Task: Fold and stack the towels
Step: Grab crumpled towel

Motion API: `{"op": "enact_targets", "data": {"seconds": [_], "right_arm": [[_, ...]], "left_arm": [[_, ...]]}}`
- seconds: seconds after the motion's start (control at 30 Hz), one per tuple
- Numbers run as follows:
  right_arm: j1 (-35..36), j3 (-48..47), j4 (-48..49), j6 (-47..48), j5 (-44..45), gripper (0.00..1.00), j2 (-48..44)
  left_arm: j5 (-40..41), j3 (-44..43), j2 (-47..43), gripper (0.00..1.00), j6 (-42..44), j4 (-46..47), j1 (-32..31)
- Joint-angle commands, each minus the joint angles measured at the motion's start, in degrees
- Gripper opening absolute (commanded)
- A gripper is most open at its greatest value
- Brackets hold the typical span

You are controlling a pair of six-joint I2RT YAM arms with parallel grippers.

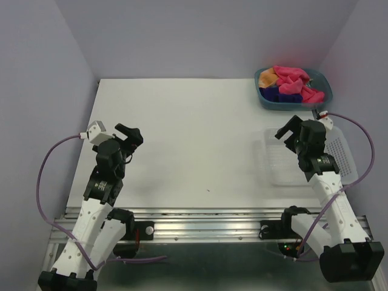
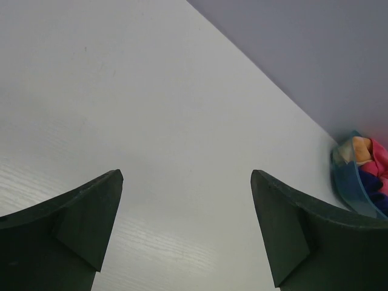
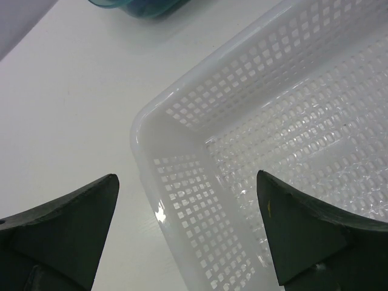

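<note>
The left gripper (image 1: 128,134) is wide open and holds nothing. It hangs well above the white surface (image 1: 182,121), on the left side. In its own camera its two dark fingers (image 2: 79,224) stand far apart, and only the surface shows between them.

The right gripper (image 1: 290,130) is wide open too and holds nothing. It hangs over the left edge of a white basket (image 1: 262,159). The basket has lots of little holes in its walls and floor. It sits on the right side of the surface.

At 12 o'clock from the right gripper, near the basket, sits a blue tub (image 1: 267,104). It is in the far right corner of the surface. From the left gripper the tub is at 2 o'clock and well apart.

All three towels (image 1: 290,85) lie in the tub, scrunched up together in a heap. The pink-red towel (image 1: 291,76) lies on top and fills the middle and the 3 o'clock side. The orange towel (image 1: 267,77) peeks out at the 10 o'clock side. The purple towel (image 1: 276,94) shows at the 7 o'clock side, partly under the pink-red one. No gripper touches them.
</note>
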State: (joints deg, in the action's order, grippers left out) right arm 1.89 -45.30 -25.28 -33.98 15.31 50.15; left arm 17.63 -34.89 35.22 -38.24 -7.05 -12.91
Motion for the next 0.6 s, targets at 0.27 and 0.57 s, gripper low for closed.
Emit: {"op": "enact_targets", "data": {"seconds": [0.27,0.57], "right_arm": [[-0.3,-7.0,11.8,4.5,2.3,1.0,7.5],[-1.4,-35.0,5.8,10.1,14.3,1.0,37.2]], "left_arm": [[3.5,-1.6,-1.0,0.99,1.6,2.7,-0.1],[4.9,-1.7,0.2,0.99,3.8,4.4,-0.1]]}}
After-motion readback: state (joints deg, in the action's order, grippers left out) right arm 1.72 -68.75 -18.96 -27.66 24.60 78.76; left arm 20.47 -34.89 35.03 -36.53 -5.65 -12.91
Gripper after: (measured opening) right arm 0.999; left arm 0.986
